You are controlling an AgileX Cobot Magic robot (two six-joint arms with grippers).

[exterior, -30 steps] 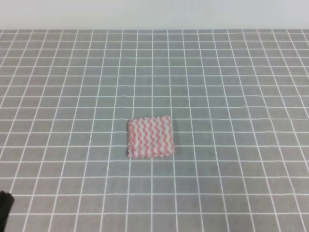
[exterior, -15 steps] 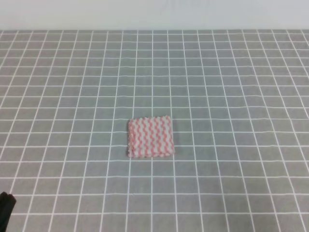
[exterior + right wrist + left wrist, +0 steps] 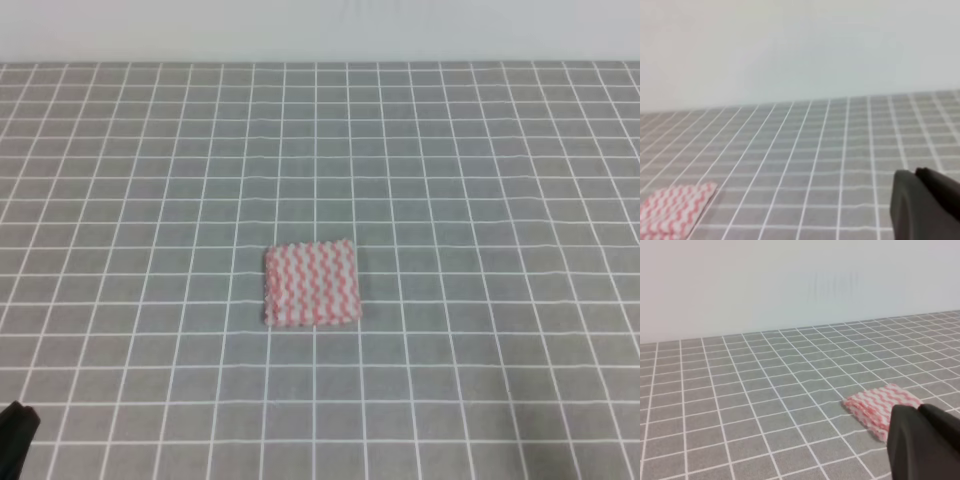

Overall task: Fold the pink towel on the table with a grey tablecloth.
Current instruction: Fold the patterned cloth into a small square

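The towel lies folded into a small, nearly square pad near the middle of the tabletop, flat on the grey grid cloth. My left hand sits low at the near left corner, well apart from the towel; whether it is spread I cannot tell. My right hand shows only a dark edge, its state unclear too.

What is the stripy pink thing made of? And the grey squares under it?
The pink towel looks like thin, soft cloth: it lies in flat folded layers with fairly straight edges. The grey tablecloth seems a matte fabric too, with faint ripples bending its white grid lines.
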